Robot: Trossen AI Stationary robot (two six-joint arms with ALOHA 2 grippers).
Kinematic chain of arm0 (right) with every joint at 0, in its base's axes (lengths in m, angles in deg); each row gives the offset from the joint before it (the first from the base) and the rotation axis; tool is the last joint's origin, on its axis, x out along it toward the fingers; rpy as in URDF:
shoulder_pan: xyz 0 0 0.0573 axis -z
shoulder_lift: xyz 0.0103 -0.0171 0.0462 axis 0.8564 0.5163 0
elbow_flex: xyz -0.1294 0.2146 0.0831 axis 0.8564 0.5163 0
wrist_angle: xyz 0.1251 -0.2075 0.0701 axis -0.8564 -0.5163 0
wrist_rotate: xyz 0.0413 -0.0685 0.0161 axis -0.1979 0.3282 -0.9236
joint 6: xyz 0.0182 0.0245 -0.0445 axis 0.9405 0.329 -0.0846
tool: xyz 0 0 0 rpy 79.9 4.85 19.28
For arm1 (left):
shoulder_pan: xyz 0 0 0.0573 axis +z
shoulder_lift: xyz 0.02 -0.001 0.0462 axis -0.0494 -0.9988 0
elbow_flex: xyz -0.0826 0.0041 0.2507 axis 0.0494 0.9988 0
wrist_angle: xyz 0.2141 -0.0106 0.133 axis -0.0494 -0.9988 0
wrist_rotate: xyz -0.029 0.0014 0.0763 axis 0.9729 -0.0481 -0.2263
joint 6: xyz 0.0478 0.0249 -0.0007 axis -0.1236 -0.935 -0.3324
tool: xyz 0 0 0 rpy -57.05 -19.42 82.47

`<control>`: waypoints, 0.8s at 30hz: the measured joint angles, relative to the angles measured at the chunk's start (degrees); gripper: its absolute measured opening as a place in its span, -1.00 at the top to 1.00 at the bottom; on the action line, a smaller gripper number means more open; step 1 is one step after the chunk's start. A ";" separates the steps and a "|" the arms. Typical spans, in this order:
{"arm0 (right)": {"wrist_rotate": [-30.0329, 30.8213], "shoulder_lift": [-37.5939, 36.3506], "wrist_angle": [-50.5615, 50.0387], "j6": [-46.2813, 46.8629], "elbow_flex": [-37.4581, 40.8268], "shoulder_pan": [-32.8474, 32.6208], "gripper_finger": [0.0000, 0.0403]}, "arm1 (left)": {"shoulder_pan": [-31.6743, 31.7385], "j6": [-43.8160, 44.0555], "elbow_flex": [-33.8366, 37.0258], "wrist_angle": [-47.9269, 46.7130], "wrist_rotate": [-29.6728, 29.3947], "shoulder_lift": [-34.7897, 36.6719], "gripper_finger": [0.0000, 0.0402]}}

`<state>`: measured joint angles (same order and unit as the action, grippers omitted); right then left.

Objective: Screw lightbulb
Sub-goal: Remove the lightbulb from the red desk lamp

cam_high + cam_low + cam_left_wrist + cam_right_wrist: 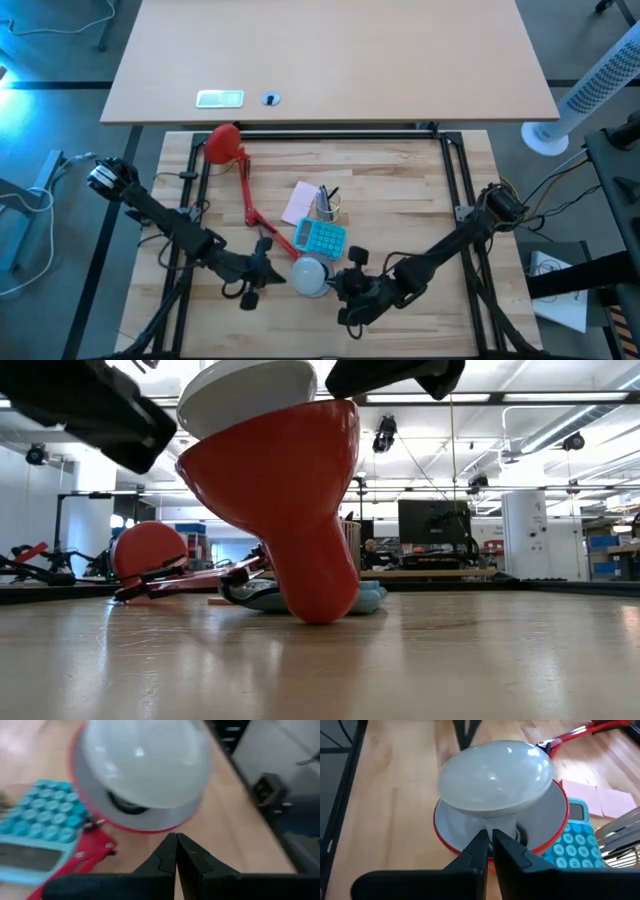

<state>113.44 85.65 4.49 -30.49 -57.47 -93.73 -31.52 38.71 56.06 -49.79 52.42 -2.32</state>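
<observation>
Near the front edge of the wooden surface (400, 180), the white domed lightbulb (495, 777) sits in the red cone lampshade (290, 500), neck down, axis tilted off upright. Right end effector (488, 840), fingers pressed together, lies just beside the bulb. Left end effector (176, 851), also pressed together, flanks the shade's opposite side, farther off.

Your high view looks straight down on the whole table (400, 190), both arms entering from the left and right sides. Your low view sits at tabletop height, close against the red lamp shade (290, 490), facing the room beyond. Both wrist views look down at close range on the lightbulb (495, 777), from opposite sides.
</observation>
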 joint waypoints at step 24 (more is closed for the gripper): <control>-4.70 3.64 11.17 -4.15 0.04 0.33 0.91 | 6.97 -3.63 -1.89 -0.97 1.70 0.57 1.00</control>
<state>108.74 89.28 15.65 -34.64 -57.42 -93.40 -24.55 35.08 54.17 -50.77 54.12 -1.75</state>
